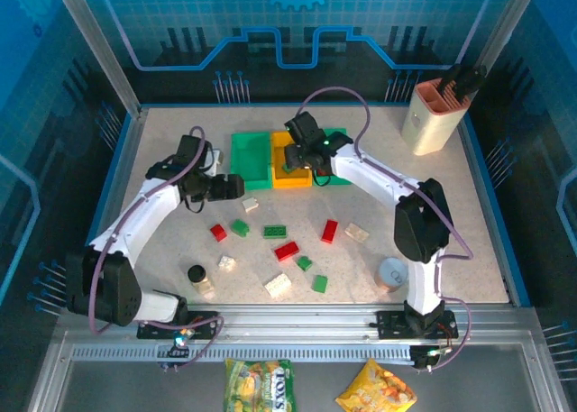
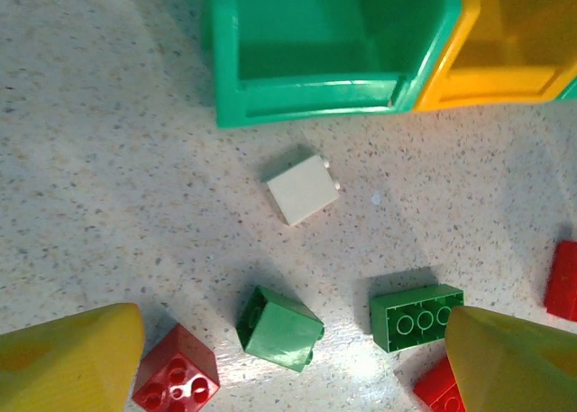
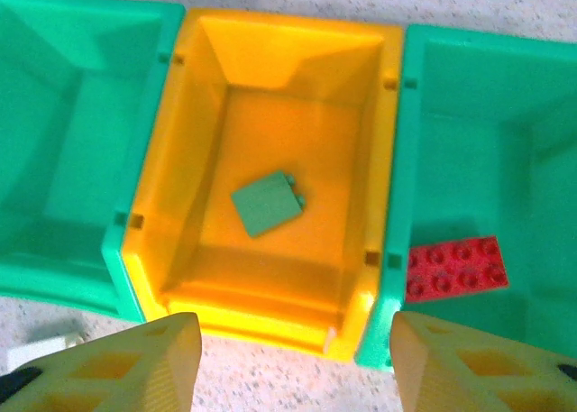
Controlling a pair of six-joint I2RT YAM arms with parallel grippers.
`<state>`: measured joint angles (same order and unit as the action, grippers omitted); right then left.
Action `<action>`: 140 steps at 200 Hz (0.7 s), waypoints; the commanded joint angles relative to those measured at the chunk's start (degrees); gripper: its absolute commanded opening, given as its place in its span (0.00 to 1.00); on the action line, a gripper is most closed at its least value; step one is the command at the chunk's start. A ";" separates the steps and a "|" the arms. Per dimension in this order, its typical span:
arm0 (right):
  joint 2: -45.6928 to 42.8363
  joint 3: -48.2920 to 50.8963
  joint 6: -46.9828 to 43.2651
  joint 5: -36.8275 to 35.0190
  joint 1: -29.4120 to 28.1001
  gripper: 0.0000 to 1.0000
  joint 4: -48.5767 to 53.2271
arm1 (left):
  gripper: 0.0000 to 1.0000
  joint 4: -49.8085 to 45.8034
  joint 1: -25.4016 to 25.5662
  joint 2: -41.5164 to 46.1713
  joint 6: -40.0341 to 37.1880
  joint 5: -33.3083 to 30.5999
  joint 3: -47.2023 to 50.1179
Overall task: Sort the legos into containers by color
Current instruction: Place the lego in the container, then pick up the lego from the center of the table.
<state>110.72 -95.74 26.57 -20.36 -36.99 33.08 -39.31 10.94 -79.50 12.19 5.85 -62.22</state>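
The containers stand in a row at the back: a green bin (image 1: 251, 160), an orange-yellow bin (image 1: 290, 171) and a second green bin (image 1: 338, 141). A green lego (image 3: 267, 205) lies in the orange-yellow bin (image 3: 207, 96), and a red lego (image 3: 455, 270) in the right green bin (image 3: 505, 114). My right gripper (image 3: 293, 367) hovers open over the orange-yellow bin, holding nothing. My left gripper (image 2: 293, 367) is open above loose legos: a green brick (image 2: 279, 328) lies between its fingers, a cream one (image 2: 303, 189) ahead, a red one (image 2: 177, 380) and a green plate (image 2: 416, 315) beside it.
More red, green and cream bricks are scattered over the table's middle and front (image 1: 287, 250). A black-capped jar (image 1: 196, 274) stands front left, a tin can (image 1: 392, 274) front right. A beige holder (image 1: 433, 114) is at the back right.
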 commanded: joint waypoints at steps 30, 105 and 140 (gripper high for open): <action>-7.56 8.98 2.17 -0.46 1.99 0.59 -1.17 | 0.81 5.08 5.70 -4.72 0.19 -3.41 0.81; -13.55 16.70 2.36 -1.54 3.86 0.59 -0.70 | 0.68 15.70 8.64 -13.51 -8.27 0.59 1.66; -14.83 18.25 2.26 -1.72 4.34 0.60 -0.41 | 0.68 19.99 8.70 -16.82 -9.09 -1.05 2.70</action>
<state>97.89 -78.48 28.27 -21.02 -33.56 32.14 -23.68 19.31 -94.48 5.37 4.78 -61.14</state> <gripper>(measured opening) 0.596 0.681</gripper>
